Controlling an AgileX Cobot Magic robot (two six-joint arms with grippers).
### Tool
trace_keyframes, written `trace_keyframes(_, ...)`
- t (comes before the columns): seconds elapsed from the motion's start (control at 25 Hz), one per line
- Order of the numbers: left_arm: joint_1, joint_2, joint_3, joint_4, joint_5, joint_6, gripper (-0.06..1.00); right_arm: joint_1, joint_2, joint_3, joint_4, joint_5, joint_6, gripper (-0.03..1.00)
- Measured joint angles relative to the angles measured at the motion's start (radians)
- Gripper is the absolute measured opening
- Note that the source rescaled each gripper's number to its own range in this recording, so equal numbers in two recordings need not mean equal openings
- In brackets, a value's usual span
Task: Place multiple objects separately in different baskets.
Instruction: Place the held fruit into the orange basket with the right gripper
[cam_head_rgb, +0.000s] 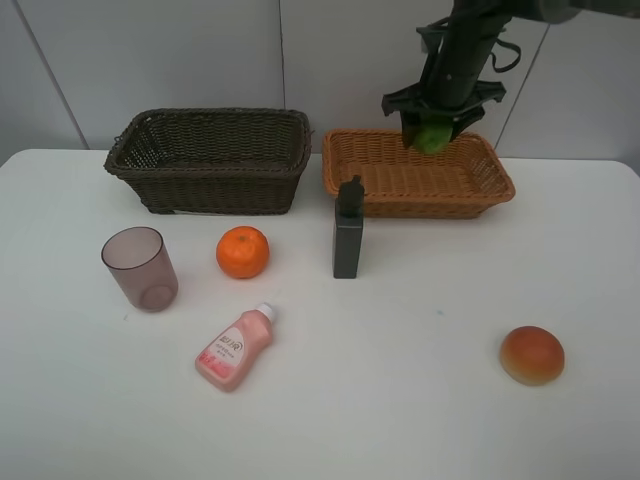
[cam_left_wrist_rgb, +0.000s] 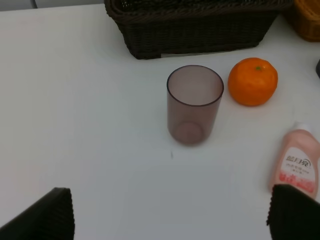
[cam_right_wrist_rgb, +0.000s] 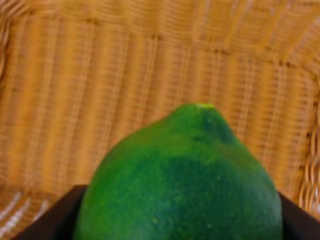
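Green fruit (cam_head_rgb: 433, 137) held above the tan wicker basket (cam_head_rgb: 420, 205)
It is clamped in the right tool (cam_head_rgb: 436, 125) near the basket's far edge, seemingly for release inside; left tool (cam_left_wrist_rgb: 172, 215) spread apart, empty.

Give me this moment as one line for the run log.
right tool: shut on green fruit, over tan basket | left tool: open, empty

end effector (cam_right_wrist_rgb: 176, 220) grips green fruit (cam_right_wrist_rgb: 182, 170) above tan basket (cam_right_wrist_rgb: 70, 95).
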Motion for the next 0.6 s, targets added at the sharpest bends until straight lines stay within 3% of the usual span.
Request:
trace_keyframes(0.28,0.0,0.0,0.0,0.0,0.0,0.0,1.0,-0.013,0.068,0.0,0.0,-0.121,0.023,0.46)
trace_keyframes(0.6,0.0,0.0,0.0,0.0,-0.001,0.0,1.0,-0.014,0.144,0.0,0.002,-0.145,0.052,0.46)
